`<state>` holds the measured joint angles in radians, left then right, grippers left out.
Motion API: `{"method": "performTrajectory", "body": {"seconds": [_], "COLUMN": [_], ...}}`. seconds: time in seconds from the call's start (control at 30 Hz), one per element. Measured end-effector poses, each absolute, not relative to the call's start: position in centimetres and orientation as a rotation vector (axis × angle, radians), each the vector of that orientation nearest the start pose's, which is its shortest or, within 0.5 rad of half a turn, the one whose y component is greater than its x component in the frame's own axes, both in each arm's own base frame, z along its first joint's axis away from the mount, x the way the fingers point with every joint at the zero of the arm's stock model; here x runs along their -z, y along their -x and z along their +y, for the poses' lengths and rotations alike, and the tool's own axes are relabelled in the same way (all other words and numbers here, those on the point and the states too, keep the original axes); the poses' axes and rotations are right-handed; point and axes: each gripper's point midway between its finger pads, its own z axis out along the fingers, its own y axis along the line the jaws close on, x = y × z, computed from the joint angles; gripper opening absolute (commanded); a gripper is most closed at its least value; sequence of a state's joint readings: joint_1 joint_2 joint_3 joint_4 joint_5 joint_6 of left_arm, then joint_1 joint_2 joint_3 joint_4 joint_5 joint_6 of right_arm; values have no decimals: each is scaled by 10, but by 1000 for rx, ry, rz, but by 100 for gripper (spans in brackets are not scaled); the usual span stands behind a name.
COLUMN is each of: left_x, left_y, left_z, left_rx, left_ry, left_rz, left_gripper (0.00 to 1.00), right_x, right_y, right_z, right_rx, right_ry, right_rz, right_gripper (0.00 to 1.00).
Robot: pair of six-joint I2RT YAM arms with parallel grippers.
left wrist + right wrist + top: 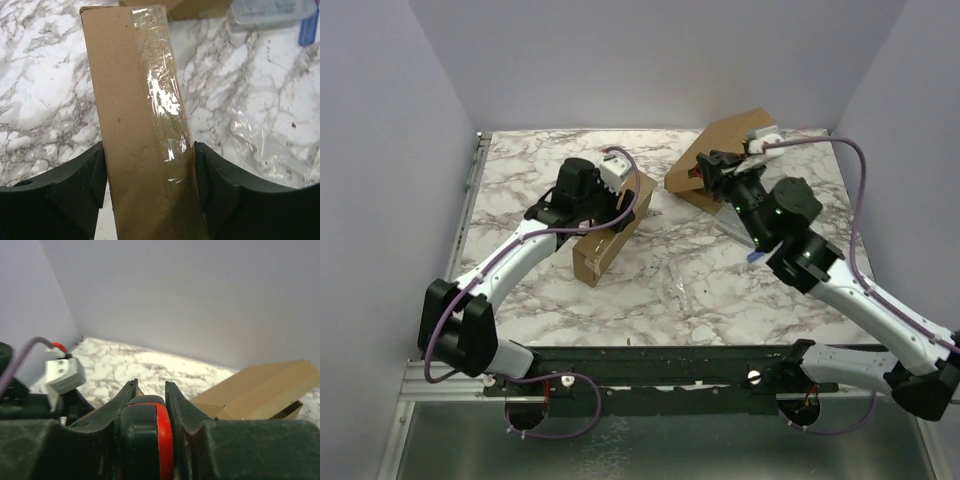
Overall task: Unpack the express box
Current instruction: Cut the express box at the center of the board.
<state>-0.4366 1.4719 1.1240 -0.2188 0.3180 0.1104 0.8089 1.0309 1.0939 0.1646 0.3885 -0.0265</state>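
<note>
A narrow brown cardboard box (610, 232) with clear tape along its top lies left of centre on the marble table. My left gripper (592, 212) is shut on it. In the left wrist view the box (125, 75) runs up the middle, with my left gripper (150, 167) pressing both its long sides. My right gripper (704, 174) is shut on a red and black tool (147, 432), held above the near edge of a larger open cardboard box (725, 140). In the right wrist view my right gripper (150, 387) clamps that tool, and the larger box (265, 385) lies to the right.
A clear plastic case (735, 215) lies under the right arm, with a blue item (752, 257) beside it; both show in the left wrist view (270, 10), (309, 27). Crumpled clear film (680, 285) lies near the table's middle front. Grey walls enclose the table.
</note>
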Motion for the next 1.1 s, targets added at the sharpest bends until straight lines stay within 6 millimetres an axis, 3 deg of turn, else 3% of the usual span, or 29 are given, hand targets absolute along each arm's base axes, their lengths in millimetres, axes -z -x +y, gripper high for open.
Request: {"method": "performTrajectory", "body": {"seconds": [0.17,0.3,0.77,1.1], "left_x": [-185,-183,-180,-180], "left_y": [-318,-297,-282,-279], "left_z": [-226,-231,-231,-232], "left_rx": [525,487,422,421], "left_ry": [-864,-940,-977,-987], "left_rz": [1973,1934,1886,1877], "left_gripper": [32,31,30,29], "right_x": [-376,-344,-318,-310], "right_y": [-333,-340,-343,-358], "right_z": [252,273,300,299], "right_rx": [-359,-399,-481,-495], "right_ry": [352,449,572,577], "right_rz": [1523,1585,1558,1550], "right_gripper": [0,0,0,0]}}
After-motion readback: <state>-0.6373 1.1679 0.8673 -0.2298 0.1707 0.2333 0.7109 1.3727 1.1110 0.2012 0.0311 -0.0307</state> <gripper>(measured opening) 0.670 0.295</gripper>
